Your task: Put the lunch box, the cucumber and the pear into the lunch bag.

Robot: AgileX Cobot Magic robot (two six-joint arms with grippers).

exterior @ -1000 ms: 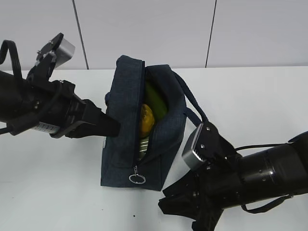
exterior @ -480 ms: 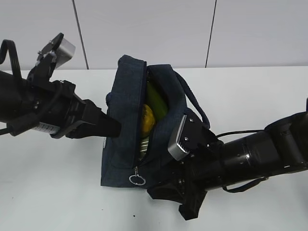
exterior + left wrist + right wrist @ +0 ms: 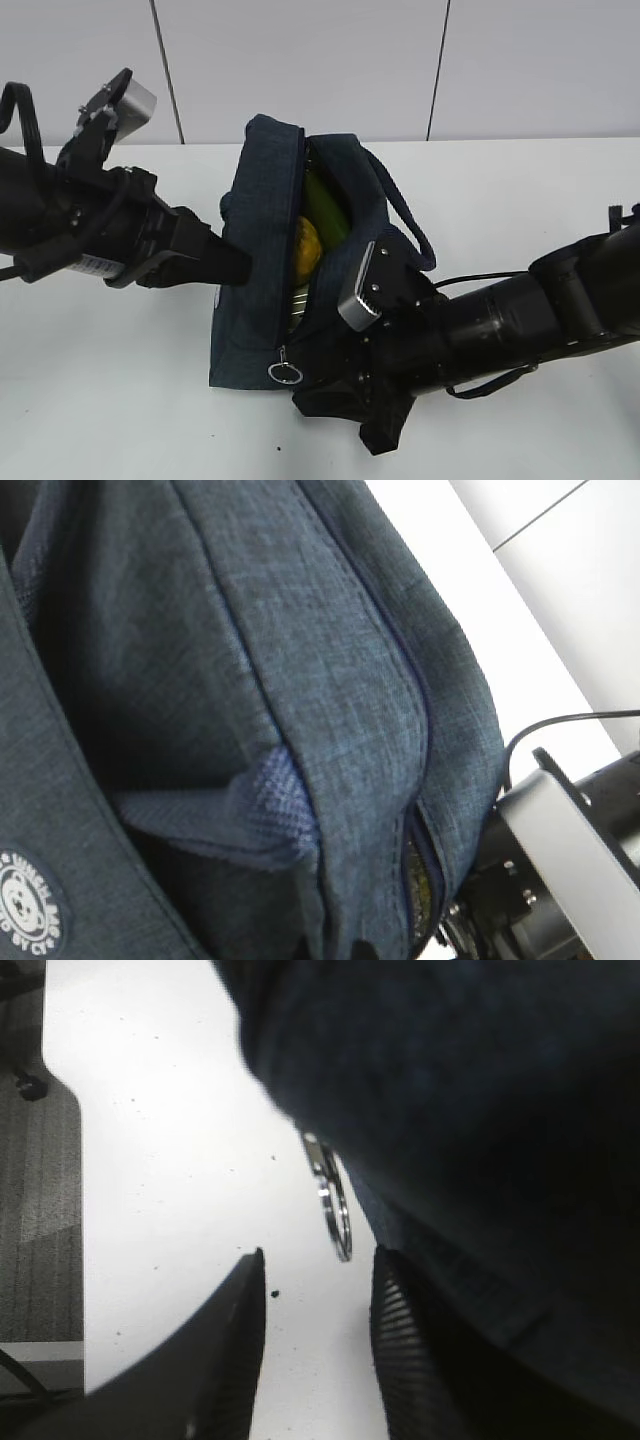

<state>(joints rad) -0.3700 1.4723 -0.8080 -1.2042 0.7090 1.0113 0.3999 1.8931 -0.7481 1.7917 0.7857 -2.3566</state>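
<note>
The navy lunch bag (image 3: 250, 300) stands mid-table with its zipper open. Inside show the green cucumber (image 3: 322, 205), the yellow-orange pear (image 3: 305, 248) and a sliver of the lunch box (image 3: 297, 302). My left gripper (image 3: 238, 270) is shut against the bag's left side, pinching its fabric (image 3: 300, 820); its tips barely show at the bottom edge of the left wrist view. My right gripper (image 3: 325, 415) is open at the bag's near end. The silver ring pull (image 3: 285, 372) hangs just ahead of its fingertips (image 3: 385, 1270), with nothing between the jaws (image 3: 320, 1260).
White tabletop (image 3: 110, 400) surrounds the bag, with a pale wall behind. The bag's loop handle (image 3: 405, 225) droops over its right side above the right arm. The table's edge and dark floor (image 3: 40, 1210) show at the left of the right wrist view.
My right arm has moved left, up to the bag's near end and ring pull, and its jaws have widened. The left arm and the bag have stayed put.
</note>
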